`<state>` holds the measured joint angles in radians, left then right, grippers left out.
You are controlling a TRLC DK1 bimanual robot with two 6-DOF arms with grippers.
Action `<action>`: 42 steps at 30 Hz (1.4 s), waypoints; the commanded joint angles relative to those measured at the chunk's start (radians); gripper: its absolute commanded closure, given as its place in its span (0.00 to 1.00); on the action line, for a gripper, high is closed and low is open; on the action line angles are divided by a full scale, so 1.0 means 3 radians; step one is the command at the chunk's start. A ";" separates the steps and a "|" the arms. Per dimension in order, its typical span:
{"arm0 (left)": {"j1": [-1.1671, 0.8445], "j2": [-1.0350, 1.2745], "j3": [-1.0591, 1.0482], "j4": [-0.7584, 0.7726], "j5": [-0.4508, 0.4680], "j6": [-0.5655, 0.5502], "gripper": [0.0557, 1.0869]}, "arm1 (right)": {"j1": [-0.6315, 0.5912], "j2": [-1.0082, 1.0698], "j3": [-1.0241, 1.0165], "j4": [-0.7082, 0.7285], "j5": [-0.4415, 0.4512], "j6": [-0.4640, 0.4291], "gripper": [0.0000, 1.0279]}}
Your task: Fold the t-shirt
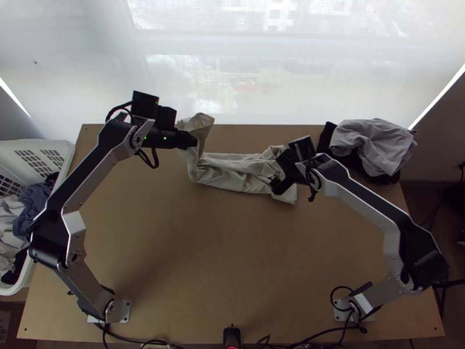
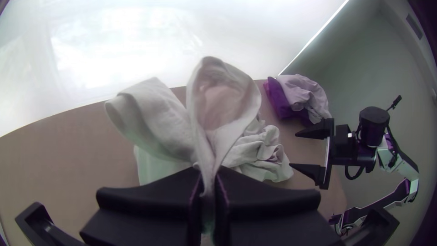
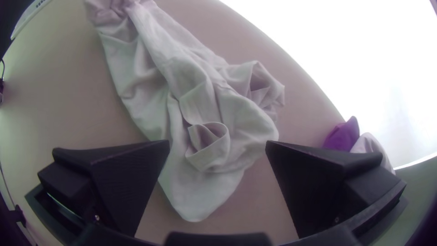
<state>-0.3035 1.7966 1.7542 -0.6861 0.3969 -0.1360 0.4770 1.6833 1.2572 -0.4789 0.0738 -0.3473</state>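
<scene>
The light wooden counter (image 1: pixel 192 262) is spanning most of the top view, and a pale, sheer window covering (image 1: pixel 261 87) is hanging beyond its far edge. Two jointed arms are standing at the near side, the left arm (image 1: pixel 87 174) and the right arm (image 1: pixel 407 227) both bending over the counter. At its left side, a white plastic laundry basket (image 1: pixel 67 152) is holding dark blue, pale and black clothes. The off-white t-shirt (image 1: pixel 232 177) is lying bunched and creased near the counter's far edge, between the two grippers. Its left end is rising into the left gripper (image 1: pixel 194 141), whose jaws are pressing together on a gathered strip of it; in the left wrist view, the cloth is looping up and flopping over around that pinch. Its other end is resting on the wood, a small rolled opening showing among the folds. At the far right corner, a light grey garment (image 1: pixel 372 145) is sitting crumpled on a dark garment (image 1: pixel 328 136). The right gripper (image 1: pixel 278 172) is hanging at the shirt's right end with its jaws spreading wide apart. Near the front edge, a small black device (image 1: pixel 231 335) is standing among black cables (image 1: pixel 151 342).
</scene>
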 commanded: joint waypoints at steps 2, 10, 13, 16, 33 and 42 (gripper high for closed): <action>-0.0400 -0.0016 0.0084 0.0196 0.0017 -0.0104 0.97 | -0.0148 -0.0615 -0.0049 -0.0387 -0.0016 0.0145 0.04; -0.0799 -0.0067 -0.0008 0.0554 0.0001 -0.0170 0.97 | -0.0460 -0.1101 -0.0442 -0.0469 -0.0016 0.0191 0.04; -0.0926 -0.0032 -0.0121 0.0814 -0.0050 -0.0206 0.97 | -0.0486 -0.1203 -0.0524 -0.0510 -0.0016 0.0181 0.04; -0.1003 0.0050 -0.0213 0.1024 -0.0167 -0.0217 0.97 | -0.0486 -0.1270 -0.0570 -0.0546 -0.0016 0.0191 0.04; -0.1249 0.0873 -0.0064 0.1883 -0.0398 -0.0513 0.97 | -0.0537 -0.1495 -0.0800 -0.0797 -0.0021 0.0278 0.04; -0.1422 0.1237 0.0176 0.2139 -0.0571 -0.0610 0.97 | -0.0598 -0.1541 -0.0872 -0.0858 -0.0026 0.0304 0.04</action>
<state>-0.6941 2.0857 1.7535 -0.0834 0.2493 -0.3065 0.3092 1.2301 1.0103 -0.7223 0.0673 -0.2615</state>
